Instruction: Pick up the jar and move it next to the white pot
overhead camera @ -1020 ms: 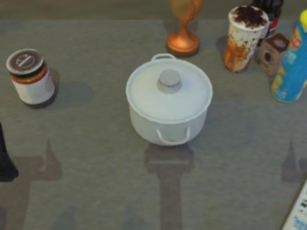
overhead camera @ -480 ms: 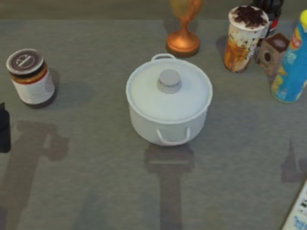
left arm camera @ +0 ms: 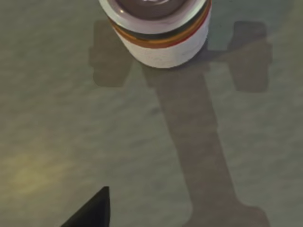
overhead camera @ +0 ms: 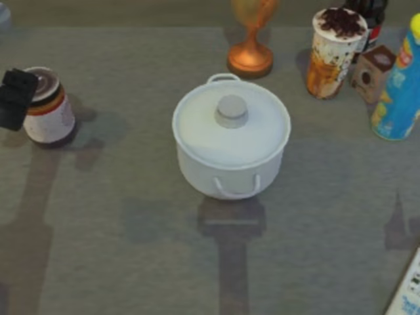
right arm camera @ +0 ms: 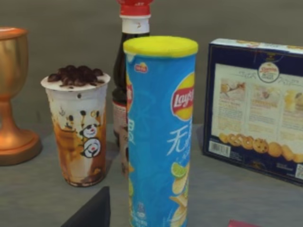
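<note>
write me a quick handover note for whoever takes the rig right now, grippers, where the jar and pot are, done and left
Left gripper: at the table's left edge, partly over the jar's lid in the top view; nothing gripped that I can see.
Right gripper: not in the top view; its wrist camera looks at the snacks at the table's far right.
Jar: upright at far left, well apart from the pot.
White pot: centre of the table, lid on.
Done: nothing yet.
Left: grasp the jar, lift it, set it beside the pot.
</note>
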